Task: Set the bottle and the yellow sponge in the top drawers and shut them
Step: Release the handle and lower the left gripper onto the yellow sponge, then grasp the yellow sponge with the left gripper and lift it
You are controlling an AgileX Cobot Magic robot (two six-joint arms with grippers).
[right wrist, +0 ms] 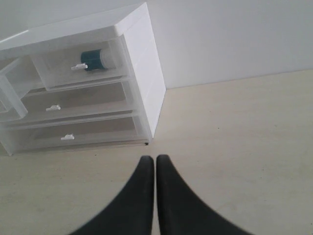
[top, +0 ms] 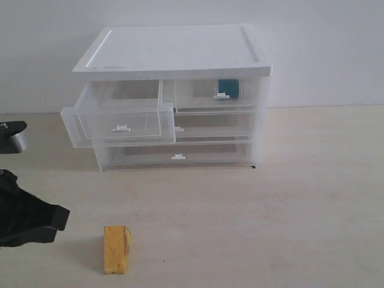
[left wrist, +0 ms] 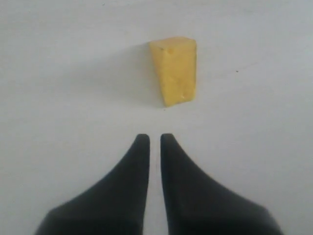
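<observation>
The yellow sponge (top: 116, 249) (left wrist: 174, 70) stands on the table near the front, left of centre. My left gripper (left wrist: 154, 139) (top: 58, 217) hovers a short way from it, pointing at it, shut with only a thin slit between the fingers and nothing held. The teal bottle (top: 228, 88) (right wrist: 95, 59) lies inside the right top drawer (top: 195, 96) (right wrist: 58, 73), which is pushed in. The left top drawer (top: 120, 114) is pulled well out and holds nothing. My right gripper (right wrist: 155, 159) is shut and holds nothing, above bare table to the right of the cabinet; the exterior view does not show it.
The clear drawer cabinet has a white lid (top: 174, 48) and two full-width drawers (top: 210, 153), both pushed in. It stands against a white wall. A grey and black arm part (top: 13, 137) sits at the left edge.
</observation>
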